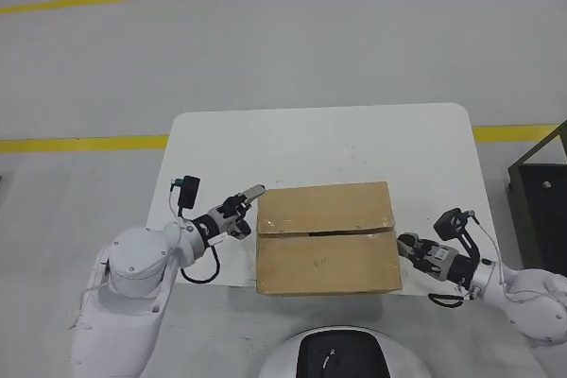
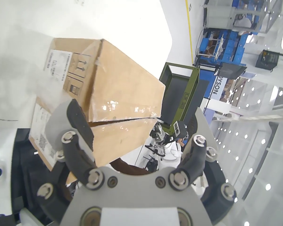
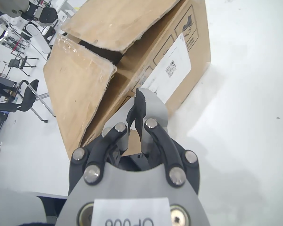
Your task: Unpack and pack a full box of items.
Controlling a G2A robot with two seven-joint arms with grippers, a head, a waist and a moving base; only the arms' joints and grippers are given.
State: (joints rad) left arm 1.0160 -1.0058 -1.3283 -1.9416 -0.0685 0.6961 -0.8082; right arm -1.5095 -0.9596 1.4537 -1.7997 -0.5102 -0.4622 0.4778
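Observation:
A brown cardboard box [image 1: 326, 236] lies in the middle of the white table [image 1: 312, 142]. Its two top flaps are down, with a narrow dark seam between them. In the right wrist view the flaps [image 3: 89, 78] stand slightly lifted and torn at the near end, and the contents are hidden. My left gripper [image 1: 248, 210] sits at the box's left end, open, with its fingers [image 2: 77, 118] spread in front of the box [image 2: 122, 90] and nothing between them. My right gripper [image 1: 408, 249] is at the box's right end, shut [image 3: 138, 109], just below the flap edge and level with the labelled end wall.
A green metal cart [image 1: 548, 180] stands off the table's right side. A yellow line [image 1: 76, 144] runs across the floor behind the table. The box lies near the table's front edge, with bare tabletop behind it.

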